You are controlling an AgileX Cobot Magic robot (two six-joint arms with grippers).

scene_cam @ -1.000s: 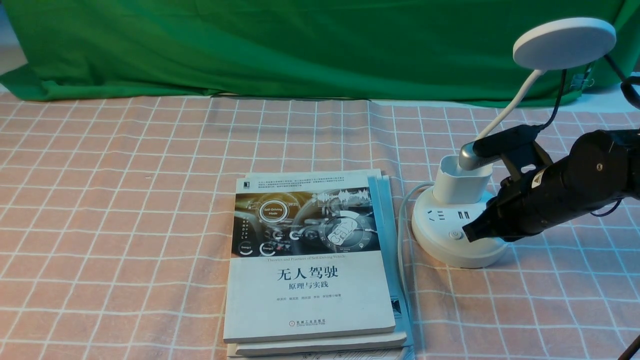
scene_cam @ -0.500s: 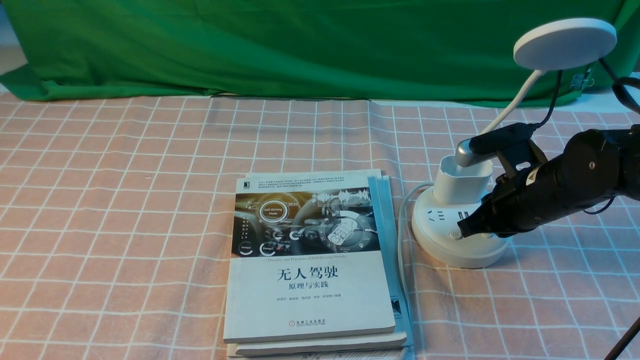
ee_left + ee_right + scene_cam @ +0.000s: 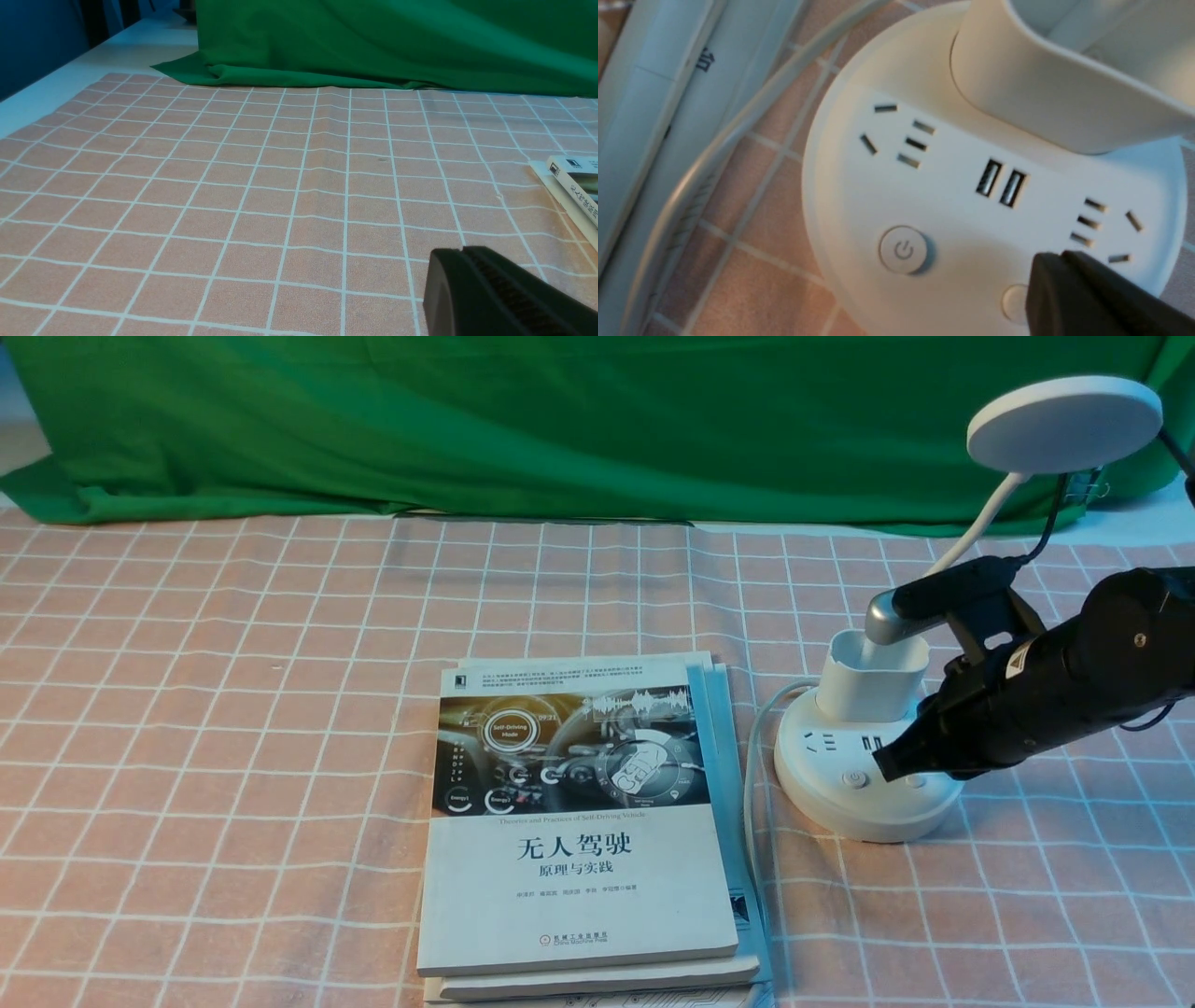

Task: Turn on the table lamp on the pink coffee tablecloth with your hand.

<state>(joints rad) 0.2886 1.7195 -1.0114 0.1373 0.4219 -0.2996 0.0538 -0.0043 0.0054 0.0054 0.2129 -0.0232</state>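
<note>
The white table lamp (image 3: 859,775) stands at the right on the pink coffee tablecloth (image 3: 233,709). Its disc head (image 3: 1064,425) is dark. My right gripper (image 3: 882,767) is shut and empty. Its tip hovers just over the round base, between the power button (image 3: 852,779) and a smaller button (image 3: 915,781). In the right wrist view the base (image 3: 952,205) fills the frame. The power button (image 3: 903,249) is uncovered there, and my right gripper (image 3: 1052,261) partly covers the small button (image 3: 1014,303). My left gripper (image 3: 455,254) is shut over bare cloth, far from the lamp.
A stack of books (image 3: 583,821) lies just left of the lamp, also at the edge of the left wrist view (image 3: 572,186). The lamp's white cord (image 3: 752,775) runs between books and base. A green cloth (image 3: 560,420) hangs along the back.
My right gripper tip was on the power button half a second ago and has pulled back to the right and slightly up. The lamp has shifted a little right. The head stays dark.
</note>
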